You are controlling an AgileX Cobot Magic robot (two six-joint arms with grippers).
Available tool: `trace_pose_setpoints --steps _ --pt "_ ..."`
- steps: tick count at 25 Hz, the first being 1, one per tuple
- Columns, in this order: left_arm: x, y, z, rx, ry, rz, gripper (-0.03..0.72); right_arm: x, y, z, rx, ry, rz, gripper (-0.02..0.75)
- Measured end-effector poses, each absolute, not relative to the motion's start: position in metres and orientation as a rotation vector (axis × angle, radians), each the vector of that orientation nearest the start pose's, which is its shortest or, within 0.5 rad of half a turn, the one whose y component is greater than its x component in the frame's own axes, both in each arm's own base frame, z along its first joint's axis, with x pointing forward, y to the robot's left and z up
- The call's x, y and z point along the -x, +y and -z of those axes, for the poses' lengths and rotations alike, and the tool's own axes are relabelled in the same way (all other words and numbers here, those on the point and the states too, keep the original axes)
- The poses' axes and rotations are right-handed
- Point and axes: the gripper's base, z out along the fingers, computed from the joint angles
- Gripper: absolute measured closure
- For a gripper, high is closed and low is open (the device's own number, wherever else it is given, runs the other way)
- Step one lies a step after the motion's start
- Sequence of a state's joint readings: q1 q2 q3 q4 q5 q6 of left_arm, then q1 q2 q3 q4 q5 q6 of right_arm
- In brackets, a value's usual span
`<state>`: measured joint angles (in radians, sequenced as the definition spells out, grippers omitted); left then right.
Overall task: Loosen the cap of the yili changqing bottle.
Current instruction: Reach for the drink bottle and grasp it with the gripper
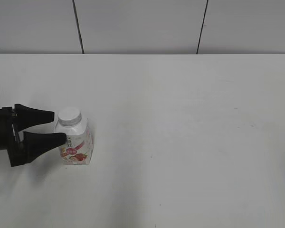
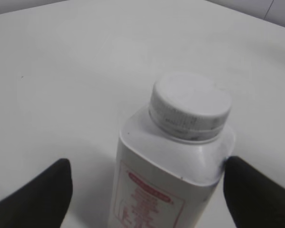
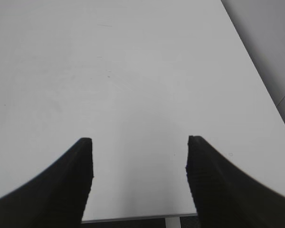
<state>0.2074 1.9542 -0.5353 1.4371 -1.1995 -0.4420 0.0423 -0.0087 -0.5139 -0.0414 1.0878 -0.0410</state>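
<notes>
I see the bottle (image 1: 76,141) upright at the table's (image 1: 180,142) left, cap (image 1: 69,116) up. My left pincer (image 1: 59,127) gapes wide around its shoulder; right pincer (image 3: 138,161) wide, empty.

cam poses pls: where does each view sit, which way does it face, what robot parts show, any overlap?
Exterior: raised, angled down across the table toward the back wall; left end effector enters from the left edge beside the bottle.
Left wrist: behind its open fingers, looking down at the cap and bottle.
Right wrist: behind its own open end effector, facing bare table and its far edge.
Shared: exterior and left wrist both show bottle, cap and left end effector.
</notes>
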Motion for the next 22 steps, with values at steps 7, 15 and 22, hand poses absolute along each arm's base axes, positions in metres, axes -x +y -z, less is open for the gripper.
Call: trace_pose_setpoints --steps 7,15,22 --pt "-0.252 -0.042 -0.098 -0.937 1.777 0.932 0.101 0.009 -0.004 -0.279 0.082 2.047 0.049 0.244" --pt "-0.250 -0.064 -0.091 -1.048 1.833 0.906 0.102 0.009 -0.004 -0.279 0.082 2.047 0.049 0.244" --pt "-0.250 -0.063 -0.088 -1.055 1.855 0.888 0.134 0.009 -0.004 -0.279 0.082 2.047 0.049 0.244"
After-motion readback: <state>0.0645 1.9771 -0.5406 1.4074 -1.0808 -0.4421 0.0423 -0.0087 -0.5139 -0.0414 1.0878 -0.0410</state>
